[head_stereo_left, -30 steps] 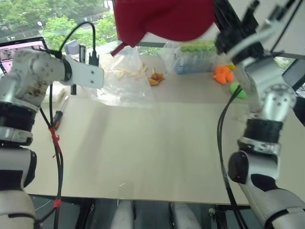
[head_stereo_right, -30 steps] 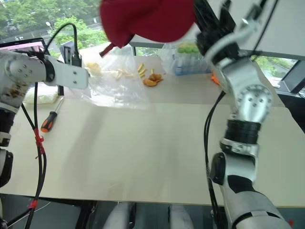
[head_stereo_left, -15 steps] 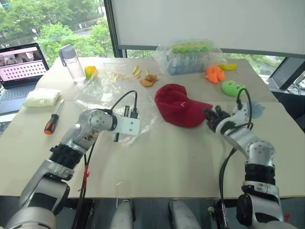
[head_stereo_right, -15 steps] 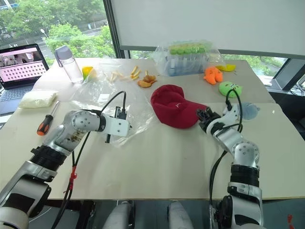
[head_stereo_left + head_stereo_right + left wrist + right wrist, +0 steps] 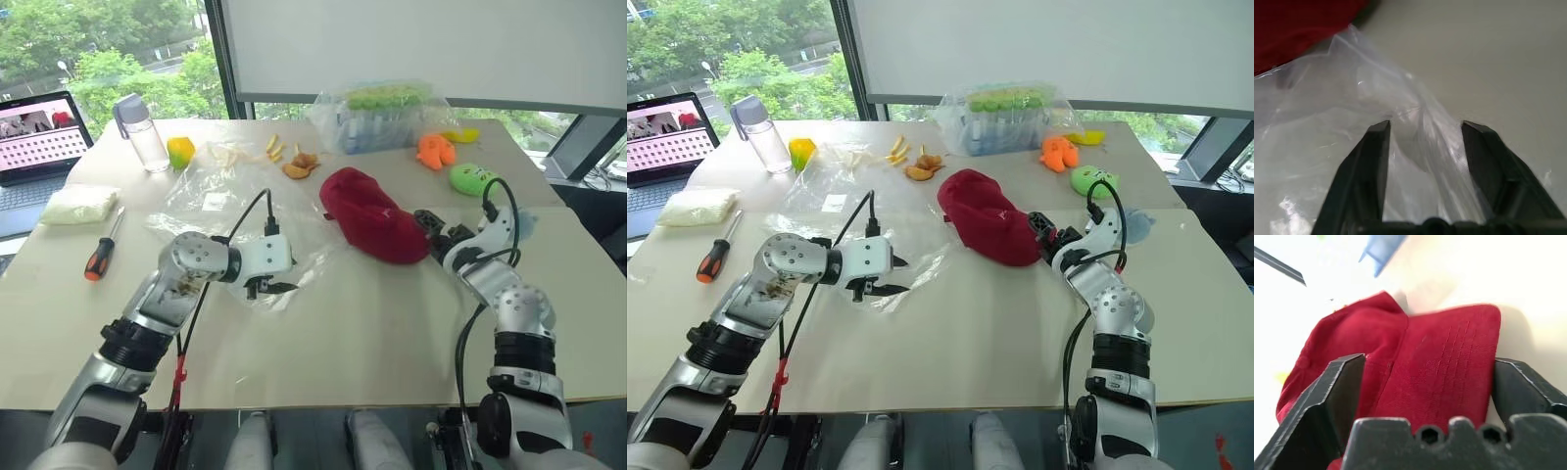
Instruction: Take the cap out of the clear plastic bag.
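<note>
The cap (image 5: 370,217) lies on the table (image 5: 392,333), out of the clear plastic bag (image 5: 220,201), just right of the bag and nearer the far edge than the near one. The right gripper (image 5: 428,227) is released, its fingers spread beside the brim. The left gripper (image 5: 277,287) is also released, over the bag's near edge.

Both arms are built of rounded silver-grey metal segments joined by black ribbed rings, the left forearm casing speckled with brownish scuffs. A white rectangular wrist block carries the left claw (image 5: 890,276), two slim black fingers (image 5: 1367,161) with angled tips. A black cable loops from that block back along the arm, bound lower down with red ties. The right claw (image 5: 427,222) is black too (its fingers (image 5: 1337,396) are broad and flat-faced), with a black cable arching over its silver wrist.
</note>
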Controlling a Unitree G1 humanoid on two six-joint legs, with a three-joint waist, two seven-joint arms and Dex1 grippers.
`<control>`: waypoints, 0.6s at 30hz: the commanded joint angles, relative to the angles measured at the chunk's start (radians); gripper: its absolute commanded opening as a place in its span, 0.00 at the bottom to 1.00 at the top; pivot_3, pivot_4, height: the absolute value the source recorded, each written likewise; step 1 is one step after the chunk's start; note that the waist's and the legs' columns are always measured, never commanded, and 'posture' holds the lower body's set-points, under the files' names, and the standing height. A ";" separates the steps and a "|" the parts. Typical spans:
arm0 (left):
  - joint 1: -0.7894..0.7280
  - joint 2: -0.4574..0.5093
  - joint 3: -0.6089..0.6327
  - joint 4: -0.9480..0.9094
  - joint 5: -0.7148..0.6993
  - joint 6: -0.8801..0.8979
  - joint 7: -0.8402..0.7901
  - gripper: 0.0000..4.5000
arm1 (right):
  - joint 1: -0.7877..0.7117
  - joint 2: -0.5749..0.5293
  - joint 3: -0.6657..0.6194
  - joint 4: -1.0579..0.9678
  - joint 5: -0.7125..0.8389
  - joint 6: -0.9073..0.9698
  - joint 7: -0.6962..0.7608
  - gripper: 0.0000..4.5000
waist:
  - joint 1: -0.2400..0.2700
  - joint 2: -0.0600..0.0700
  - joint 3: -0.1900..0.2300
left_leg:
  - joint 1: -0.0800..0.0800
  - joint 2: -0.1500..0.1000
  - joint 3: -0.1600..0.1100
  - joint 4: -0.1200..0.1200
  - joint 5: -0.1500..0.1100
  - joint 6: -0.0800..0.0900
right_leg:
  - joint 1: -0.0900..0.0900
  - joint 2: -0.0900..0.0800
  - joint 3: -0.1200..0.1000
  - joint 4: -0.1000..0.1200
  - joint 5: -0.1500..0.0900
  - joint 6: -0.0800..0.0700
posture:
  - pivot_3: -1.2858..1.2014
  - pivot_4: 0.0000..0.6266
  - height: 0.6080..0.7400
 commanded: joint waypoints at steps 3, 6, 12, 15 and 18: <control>-0.168 -0.047 0.569 0.045 -0.558 0.537 0.087 0.99 | -0.074 -0.089 0.049 -0.036 -0.041 0.099 0.136 1.00 | 0.000 -0.002 0.003 | -0.001 0.000 -0.001 0.002 0.000 0.000 | 0.000 0.000 -0.001 0.000 0.000 -0.002 | 0.52 0.24 1.00; -0.237 -0.024 0.748 0.160 -0.592 0.512 0.251 0.99 | -0.108 -0.175 0.130 -0.045 -0.128 0.118 0.230 1.00 | -0.006 -0.001 0.003 | 0.000 0.000 -0.001 0.001 0.000 0.000 | 0.001 0.000 -0.001 -0.001 0.000 -0.002 | 0.52 0.24 1.00; -0.137 -0.048 0.742 0.282 -0.422 0.259 0.521 0.99 | -0.125 -0.277 0.215 -0.076 -0.358 -0.013 0.289 1.00 | 0.003 -0.002 0.003 | 0.008 -0.001 0.000 -0.005 0.000 0.000 | 0.005 0.000 0.000 -0.001 -0.001 0.003 | 0.52 0.24 1.00; -0.034 -0.148 0.666 0.159 -0.407 0.233 0.608 0.99 | -0.061 -0.283 0.208 -0.133 -0.434 -0.081 0.280 1.00 | 0.020 -0.004 0.002 | 0.005 -0.001 0.000 -0.005 -0.001 -0.001 | 0.005 -0.002 0.000 -0.004 -0.001 0.004 | 0.52 0.24 1.00; 0.032 -0.264 0.614 0.086 -0.362 0.143 0.724 0.99 | 0.015 -0.252 0.178 -0.190 -0.473 -0.117 0.246 1.00 | 0.036 -0.006 0.002 | -0.002 -0.001 0.000 -0.003 -0.001 -0.001 | 0.003 -0.002 -0.002 -0.011 0.004 0.006 | 0.52 0.24 1.00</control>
